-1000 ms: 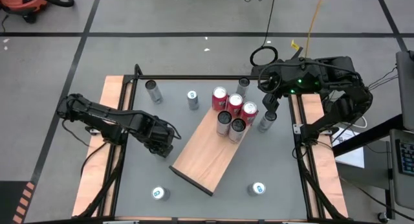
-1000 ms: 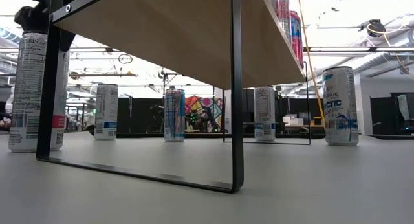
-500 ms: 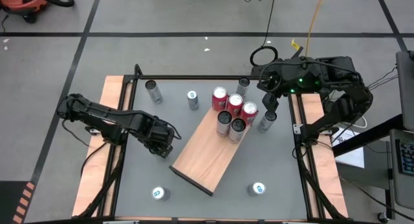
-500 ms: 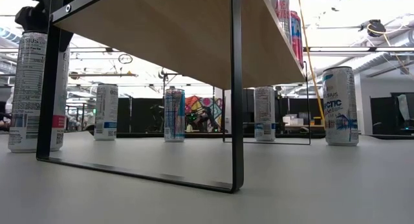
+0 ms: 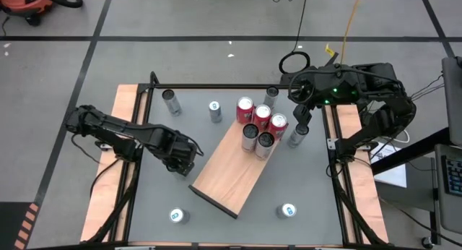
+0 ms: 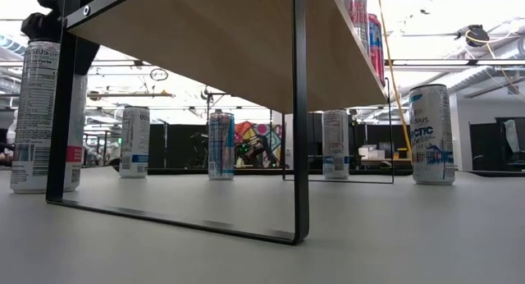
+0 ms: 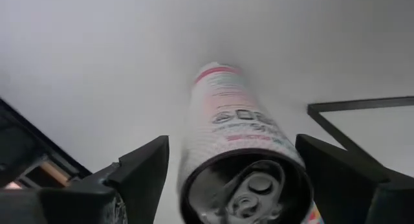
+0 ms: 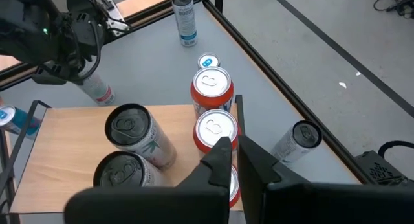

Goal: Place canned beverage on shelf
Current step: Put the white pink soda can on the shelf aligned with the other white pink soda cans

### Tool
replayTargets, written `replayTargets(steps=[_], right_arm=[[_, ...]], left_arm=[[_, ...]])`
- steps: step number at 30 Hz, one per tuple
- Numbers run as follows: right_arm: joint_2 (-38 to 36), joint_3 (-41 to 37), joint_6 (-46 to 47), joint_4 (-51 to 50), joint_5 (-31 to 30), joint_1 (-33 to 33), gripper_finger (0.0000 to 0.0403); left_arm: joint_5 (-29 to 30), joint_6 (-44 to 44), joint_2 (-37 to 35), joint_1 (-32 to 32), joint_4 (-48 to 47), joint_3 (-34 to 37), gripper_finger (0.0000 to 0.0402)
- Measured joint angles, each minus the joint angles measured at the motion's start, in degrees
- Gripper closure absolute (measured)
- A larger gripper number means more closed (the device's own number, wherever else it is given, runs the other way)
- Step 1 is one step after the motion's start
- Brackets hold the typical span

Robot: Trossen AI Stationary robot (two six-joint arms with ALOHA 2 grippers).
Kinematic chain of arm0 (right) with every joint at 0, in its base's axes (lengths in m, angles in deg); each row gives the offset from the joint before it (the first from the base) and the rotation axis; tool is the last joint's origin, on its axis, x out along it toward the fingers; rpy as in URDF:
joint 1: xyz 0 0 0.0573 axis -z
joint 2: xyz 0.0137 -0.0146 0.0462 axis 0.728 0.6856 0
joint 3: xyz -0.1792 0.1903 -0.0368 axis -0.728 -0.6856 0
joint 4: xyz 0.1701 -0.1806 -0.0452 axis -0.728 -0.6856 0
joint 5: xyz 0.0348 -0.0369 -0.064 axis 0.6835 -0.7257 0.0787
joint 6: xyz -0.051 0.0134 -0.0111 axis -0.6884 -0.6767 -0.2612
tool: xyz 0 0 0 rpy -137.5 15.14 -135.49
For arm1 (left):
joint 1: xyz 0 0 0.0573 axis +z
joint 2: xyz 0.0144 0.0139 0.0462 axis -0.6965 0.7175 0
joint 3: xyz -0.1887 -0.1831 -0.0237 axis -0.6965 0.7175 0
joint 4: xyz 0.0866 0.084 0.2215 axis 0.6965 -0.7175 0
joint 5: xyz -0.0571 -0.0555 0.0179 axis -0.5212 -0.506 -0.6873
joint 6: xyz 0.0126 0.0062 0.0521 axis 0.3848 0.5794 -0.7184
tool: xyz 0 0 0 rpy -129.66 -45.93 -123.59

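Shelf [image 5: 234, 166]: wooden board on black legs, set at a slant on the table [image 5: 303, 179]; landmark for everything below
Cans on shelf [image 5: 258, 125]: five, three red and two dark, bunched at the shelf's far end; probably packed tight to leave the near end free for more
Left gripper [image 5: 185, 160]: just off the shelf's left edge, low over the table; fingers apart, one on each side of a slim white can [image 7: 236, 146]; can upright, top toward the wrist camera; no squeeze visible, fingers look clear of the sides; stance suits a side grasp so the can stays vertical for the lift
Right gripper [image 5: 301, 122]: just beyond the shelf's far right corner, above the can cluster; fingers together, nothing held; waiting
Loose cans: several on the table around the shelf, not yet shelved
Stage: judged as grasp about to close
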Motion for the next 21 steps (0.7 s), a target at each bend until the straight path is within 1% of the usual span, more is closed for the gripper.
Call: replayTargets(steps=[9,16,21], right_arm=[[0.0,0.0,-0.2,-0.1,0.0,0.0,0.0403],[0.0,0.0,-0.2,-0.1,0.0,0.0,0.0403],[0.0,0.0,0.0,0.5,0.1,0.0,0.0403]], left_arm=[[-1.4,-0.6,0.6,0.0,0.0,-0.1,0.0143],[-3.6,-4.5,1.1,1.3,-0.6,-0.6,0.0148],[-4.0,-9.1,0.9,3.3,-5.4,-5.1,0.0150]])
